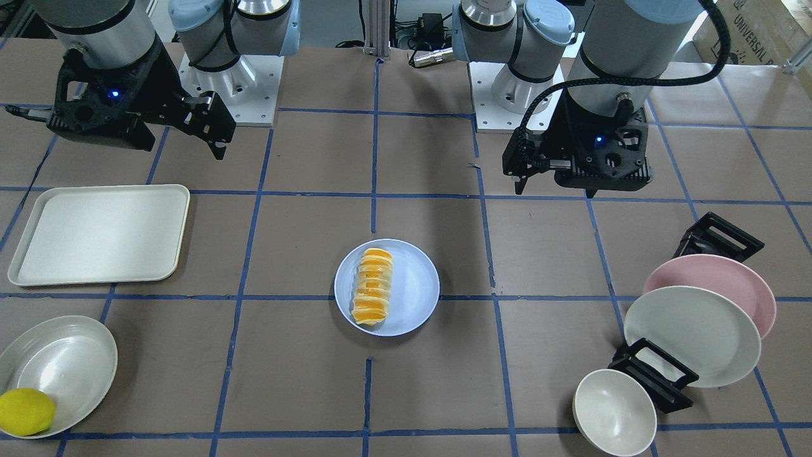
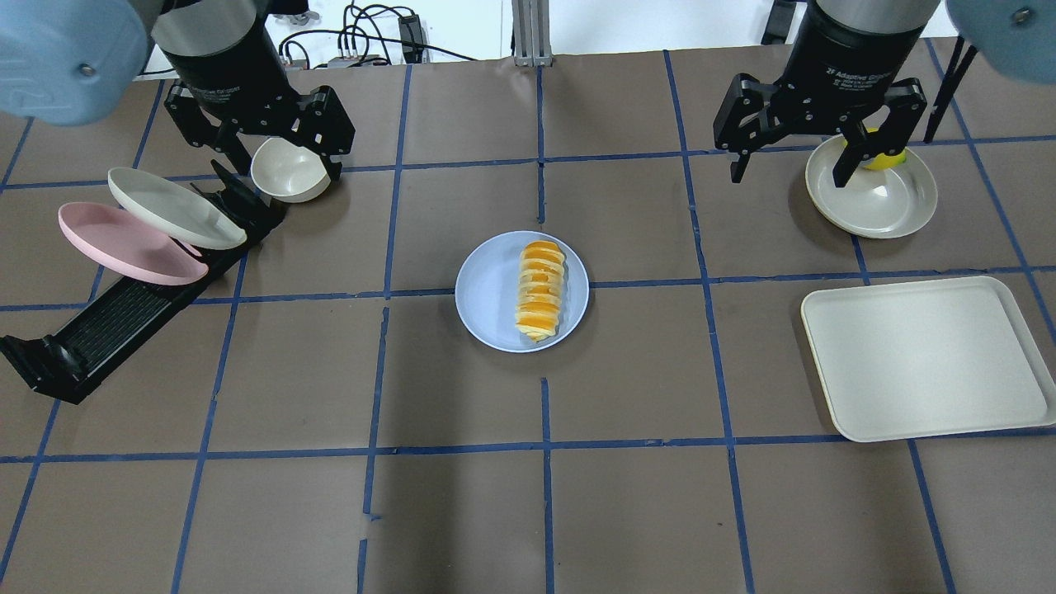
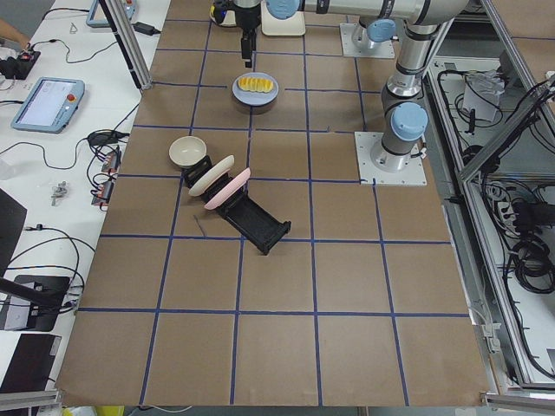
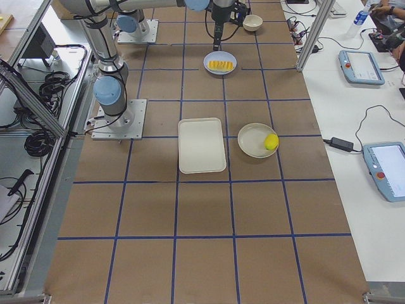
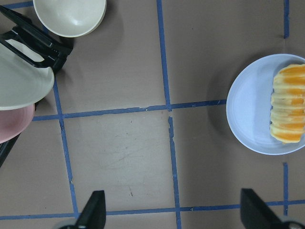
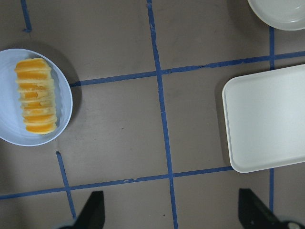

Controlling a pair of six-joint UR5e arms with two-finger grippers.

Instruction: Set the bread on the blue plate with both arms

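Bench first: one, brown, ruled with blue tape, carrying everything. Judging by how things lie, the placing looks done, since the bread rests on the blue plate at the centre, off to one side of it with one end close to the rim. The step in hand is then a clean retreat.

The left claw is spread wide above bare table between the rack and the blue plate. The right claw is spread wide above bare table between the blue plate and the tray. Neither holds anything, and both are well apart from the plate.

To finish well, each claw should rise straight up before swinging, so no finger clips the bowl, the rack or the dish. The blue plate should be left unnudged, given how near the rim the bread lies.

Counted, big to small:
- two claws
- one cream tray
- one black rack
- four round plates: the blue plate, the shallow dish, and a cream plate and a pink plate leaning in the rack
- one bowl
- one bread
- one lemon, lying at the shallow dish's edge
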